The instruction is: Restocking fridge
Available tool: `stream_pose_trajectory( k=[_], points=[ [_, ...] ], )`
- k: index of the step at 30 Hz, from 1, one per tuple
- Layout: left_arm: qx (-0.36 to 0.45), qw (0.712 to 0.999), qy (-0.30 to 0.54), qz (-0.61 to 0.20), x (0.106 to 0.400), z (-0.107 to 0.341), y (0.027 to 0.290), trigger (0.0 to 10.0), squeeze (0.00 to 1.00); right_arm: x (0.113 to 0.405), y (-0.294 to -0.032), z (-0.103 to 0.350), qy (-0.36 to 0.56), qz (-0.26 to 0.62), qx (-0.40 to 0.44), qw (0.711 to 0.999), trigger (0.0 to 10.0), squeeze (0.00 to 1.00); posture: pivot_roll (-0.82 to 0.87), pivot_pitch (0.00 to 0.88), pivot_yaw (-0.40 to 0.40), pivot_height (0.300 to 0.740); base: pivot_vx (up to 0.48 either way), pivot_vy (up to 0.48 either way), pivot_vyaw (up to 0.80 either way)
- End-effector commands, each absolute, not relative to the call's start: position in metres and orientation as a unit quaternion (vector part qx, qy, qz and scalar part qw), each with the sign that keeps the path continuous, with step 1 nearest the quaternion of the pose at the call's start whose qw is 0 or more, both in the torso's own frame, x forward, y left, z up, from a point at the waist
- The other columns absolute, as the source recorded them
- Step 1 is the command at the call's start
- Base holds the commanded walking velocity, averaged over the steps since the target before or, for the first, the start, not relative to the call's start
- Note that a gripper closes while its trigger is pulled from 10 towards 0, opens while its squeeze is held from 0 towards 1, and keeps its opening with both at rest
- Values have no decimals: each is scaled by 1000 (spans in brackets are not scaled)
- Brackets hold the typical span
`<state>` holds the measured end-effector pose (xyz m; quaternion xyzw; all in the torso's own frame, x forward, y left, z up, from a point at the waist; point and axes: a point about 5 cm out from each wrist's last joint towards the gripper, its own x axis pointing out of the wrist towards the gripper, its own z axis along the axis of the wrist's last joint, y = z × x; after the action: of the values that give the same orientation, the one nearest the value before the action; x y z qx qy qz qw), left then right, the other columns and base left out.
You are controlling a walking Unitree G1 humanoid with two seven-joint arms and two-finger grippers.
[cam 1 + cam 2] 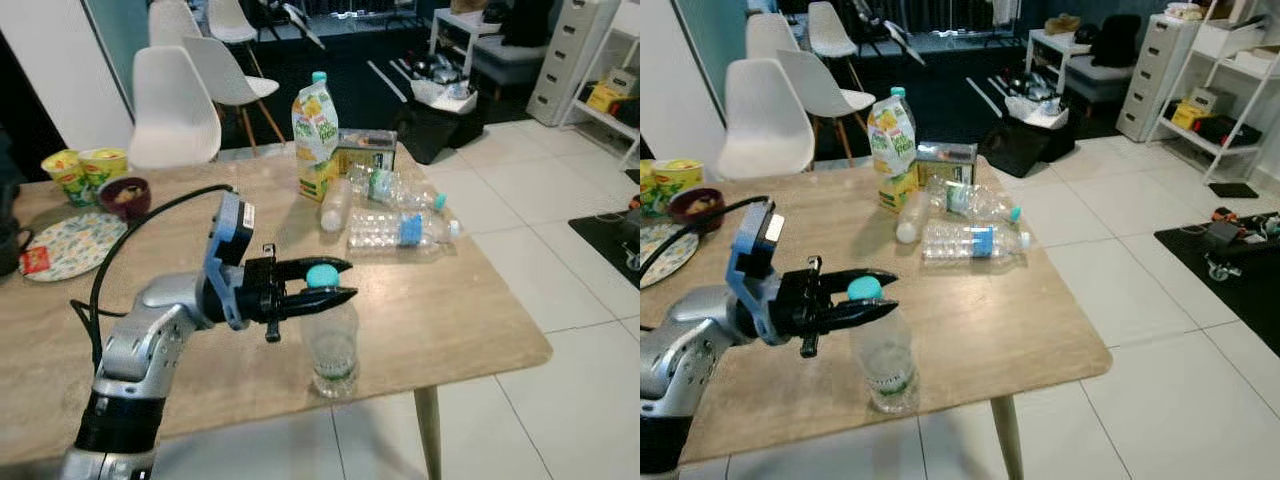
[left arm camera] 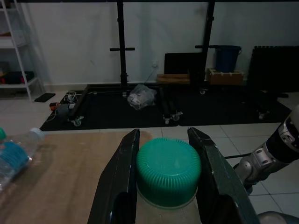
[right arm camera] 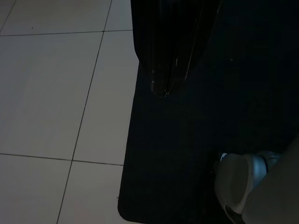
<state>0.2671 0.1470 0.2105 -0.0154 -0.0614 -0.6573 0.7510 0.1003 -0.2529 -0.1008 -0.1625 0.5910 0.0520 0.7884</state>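
Left tool [image 1: 335, 283] is seen at the near table [image 1: 470, 310] edge, its two black fingers set either side of the green cap [image 2: 168, 170] of an upright clear bottle [image 1: 332, 350]; contact with the cap cannot be confirmed. Further back on the table, three bottles [image 1: 400, 228] lie on their sides beside a juice carton [image 1: 314, 135] and a box [image 1: 365, 150]. Right tool [image 3: 163, 91] hangs over a dark mat [image 3: 201, 154] and floor tiles, fingers pressed together.

Bare tabletop [image 1: 450, 310] beside upright bottle [image 1: 330, 350]; lying bottles [image 1: 400, 228], juice carton [image 1: 315, 140] crowd beyond.
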Motion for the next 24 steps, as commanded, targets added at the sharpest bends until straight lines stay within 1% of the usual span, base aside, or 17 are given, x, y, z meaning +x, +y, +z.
stream_pose_trajectory(
  k=[1, 24],
  points=[
    [-25, 746, -56, -663, 264, 206, 142, 10000, 0, 98, -249, -102, 596, 53, -157, 785, 10000, 0, 12, 0, -5, 740, -266, 0, 0],
    [-50, 759, -17, -649, 263, 181, 136, 10000, 0, 95, -250, -103, 599, 57, -158, 783, 10000, 0, 5, 0, -3, 740, -295, 0, 0]
  ],
)
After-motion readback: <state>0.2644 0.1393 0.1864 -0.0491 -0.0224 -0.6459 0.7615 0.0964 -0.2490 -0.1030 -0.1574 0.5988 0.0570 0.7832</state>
